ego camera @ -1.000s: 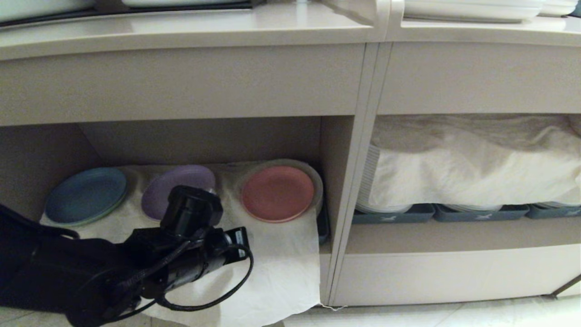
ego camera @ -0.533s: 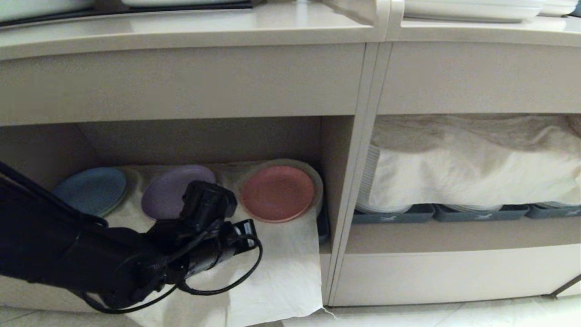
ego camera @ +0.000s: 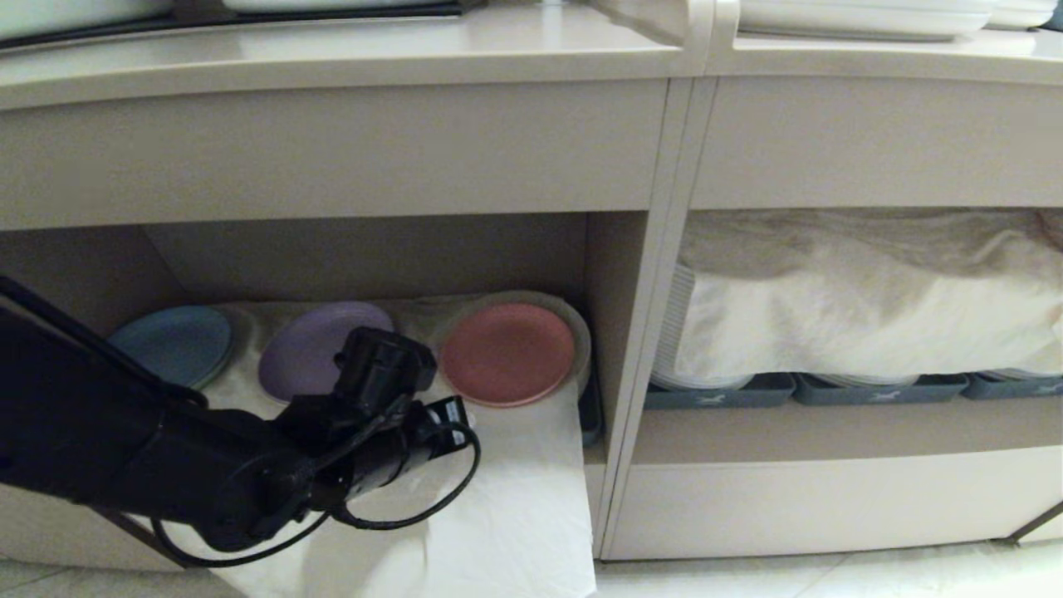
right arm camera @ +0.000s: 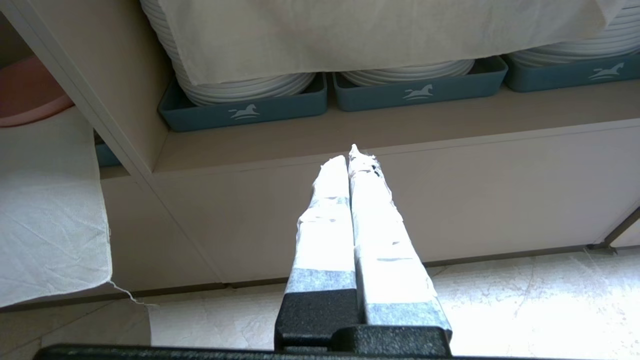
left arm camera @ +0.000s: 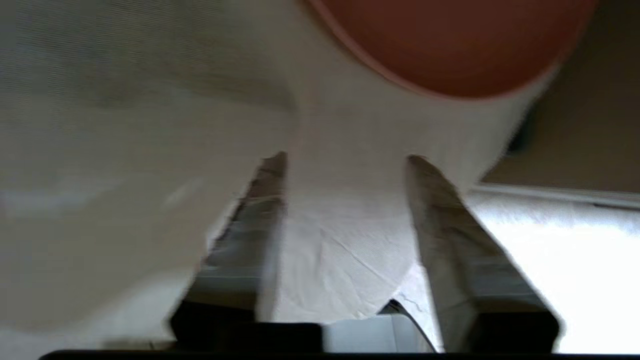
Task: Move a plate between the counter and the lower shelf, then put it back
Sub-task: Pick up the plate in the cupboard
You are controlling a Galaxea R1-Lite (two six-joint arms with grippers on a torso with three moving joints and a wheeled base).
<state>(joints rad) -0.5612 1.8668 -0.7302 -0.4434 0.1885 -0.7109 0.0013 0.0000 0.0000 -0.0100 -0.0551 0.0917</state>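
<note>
Place: looks like a restaurant or canteen serving station, a buffet-style crockery unit.
Counter [ego camera: 349, 50]: long beige worktop, a dark panel set in at its far edge.
Lower shelf [ego camera: 374, 257]: open beige cubby, white cloth [ego camera: 515, 498] draped over round plate stacks and hanging past the front edge.
Small plates: pink plate [ego camera: 508, 353], purple plate [ego camera: 320, 345], blue plate [ego camera: 174, 345] in 1 row.
Next cubby: tall white plate stacks [right arm camera: 240, 85] in grey-blue trays [right arm camera: 245, 107] with a horse logo.
Floor [right arm camera: 525, 300]: pale polished tile.

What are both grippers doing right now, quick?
Left gripper: open, empty, fingers over the cloth just short of the pink plate.
Right gripper: shut, empty, parked.
</note>
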